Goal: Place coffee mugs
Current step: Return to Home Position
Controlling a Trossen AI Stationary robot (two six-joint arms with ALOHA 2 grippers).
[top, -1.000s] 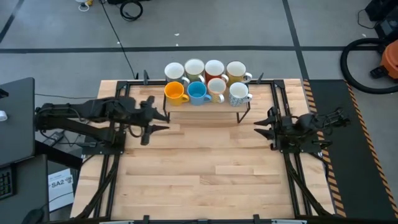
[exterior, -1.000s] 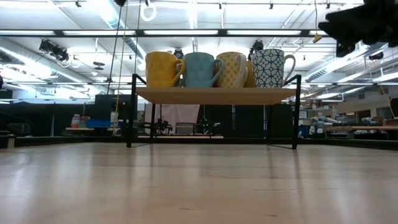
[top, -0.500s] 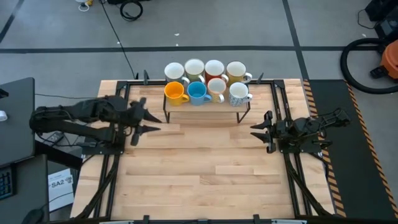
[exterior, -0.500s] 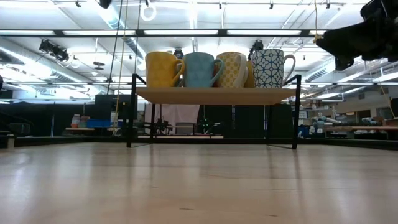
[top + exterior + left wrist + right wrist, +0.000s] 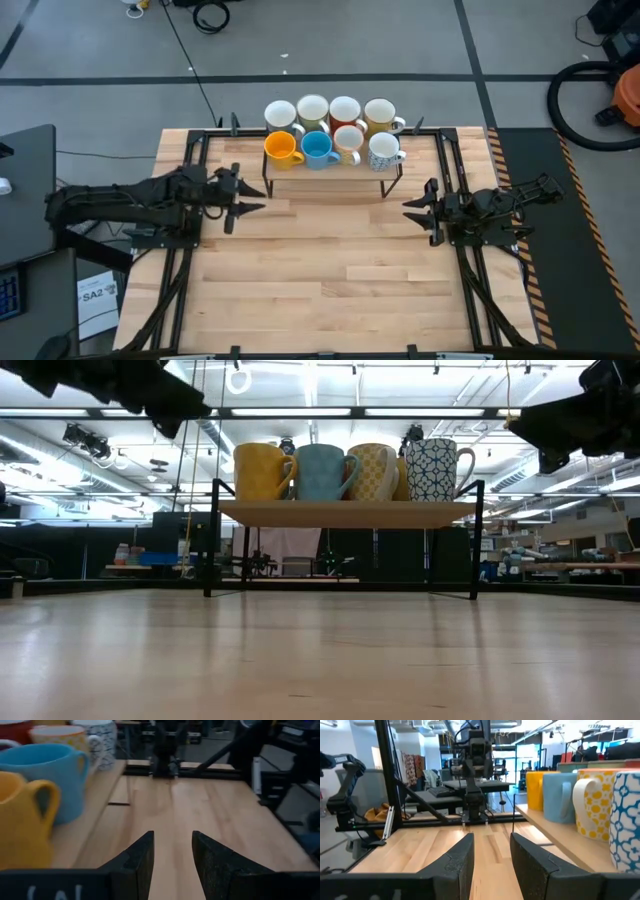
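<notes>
Sitting all eight on the shelf (image 5: 340, 512), the coffee mugs (image 5: 332, 130) make two rows of four, and the rows run left to right along the far edge of the counter (image 5: 330, 280), none on the wood itself. Front row from the left end: orange-yellow mug (image 5: 281, 148), blue mug (image 5: 317, 148), a small yellow-patterned one, then the blue-patterned mug (image 5: 383, 150) at the right end; the back row holds two pale ones, a red one and a yellow-patterned one. Placing looks done, so the only job left, by my read, is parking the arms. Left gripper (image 5: 245, 197) is near the shelf's left end, nearest the orange-yellow mug, which fills the side of its wrist view; its fingers are apart with bare counter between them, nothing held. Right gripper (image 5: 418, 210) is near the shelf's right front corner, a bit further off than the left one, fingers also apart and empty, the mug row off to one side in its wrist view. Both grippers point inward at each other across the counter, with the shelf beyond them toward the far edge, so backing away toward each arm's own side should clear the mugs. Main risk is a finger clipping a shelf leg or an end mug's handle, more so on the left
</notes>
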